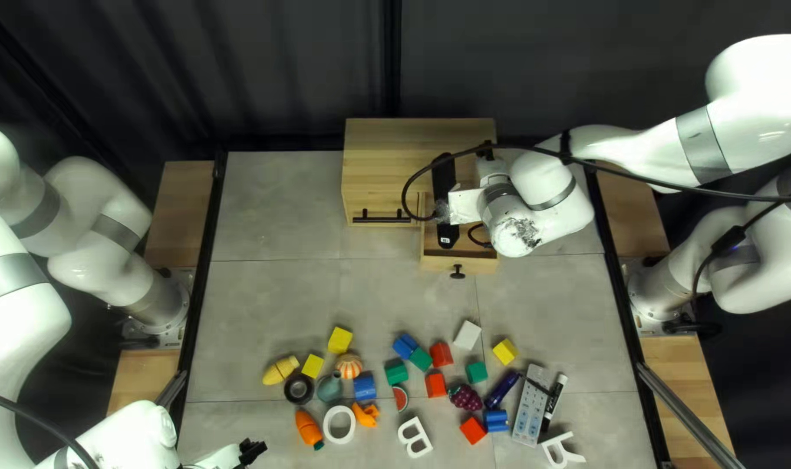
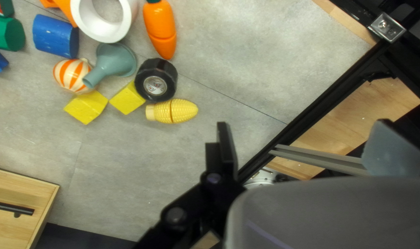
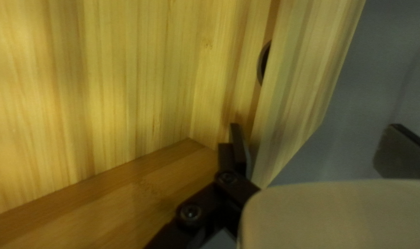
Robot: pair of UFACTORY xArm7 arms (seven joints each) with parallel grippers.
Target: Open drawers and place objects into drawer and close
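A wooden cabinet (image 1: 395,143) has its right drawer (image 1: 478,261) pulled out; the left drawer front is flush. My right gripper (image 1: 445,178) is over the open drawer, its fingertips hidden from above. In the right wrist view, this gripper (image 3: 316,127) stands open, one finger inside a wooden compartment and a wooden wall (image 3: 307,69) between the fingers. At the near left, my left gripper (image 1: 255,450) is open above the table; in its wrist view, the gripper (image 2: 302,124) has nothing between its fingers. The toy corn (image 2: 173,111) and roll of black tape (image 2: 157,79) lie ahead of it.
Across the table's near half lie blocks, a carrot (image 1: 309,429), a white ring (image 1: 339,424), a funnel (image 1: 329,387), grapes (image 1: 465,398), a remote (image 1: 531,405), markers and white letters. A cable hangs beside the right gripper. Bare table (image 1: 283,287) lies left of the drawers.
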